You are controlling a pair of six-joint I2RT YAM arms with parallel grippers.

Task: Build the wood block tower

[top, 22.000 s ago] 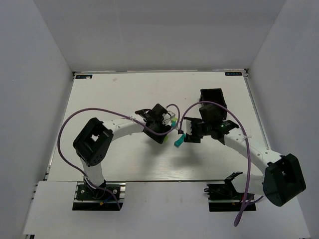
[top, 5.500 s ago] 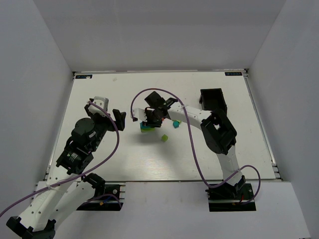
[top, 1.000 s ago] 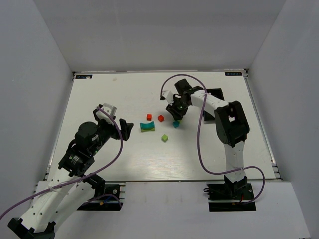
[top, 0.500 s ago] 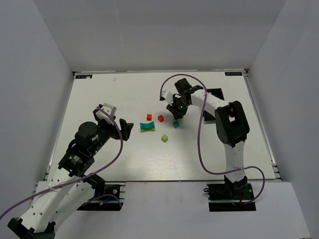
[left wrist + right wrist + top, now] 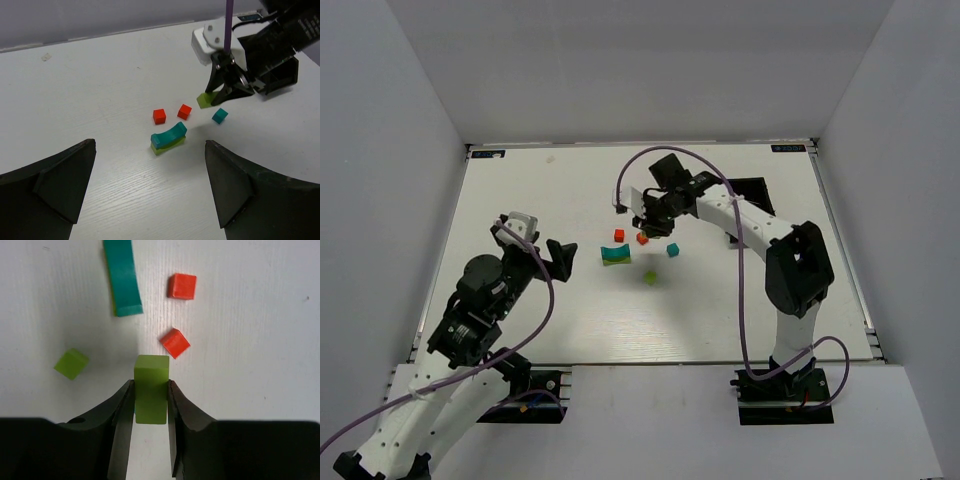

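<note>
The tower's base is a teal curved bar on a lime-green bar (image 5: 615,256), also in the left wrist view (image 5: 168,138) and the right wrist view (image 5: 122,277). Two red cubes (image 5: 618,235) (image 5: 642,238) lie just behind it. A teal cube (image 5: 672,250) and a small lime cube (image 5: 650,278) lie to its right. My right gripper (image 5: 655,224) is shut on a lime-green block (image 5: 151,385) and holds it above the table, over the right red cube (image 5: 174,343). My left gripper (image 5: 563,258) is open and empty, left of the base.
A black rectangular bin (image 5: 756,186) stands at the back right, partly hidden by the right arm. White walls close in the table on three sides. The right arm's purple cable arcs over the blocks.
My right gripper has moved left with the lime-green block, from above the teal cube to above the red cubes. My left arm has shifted slightly left.
</note>
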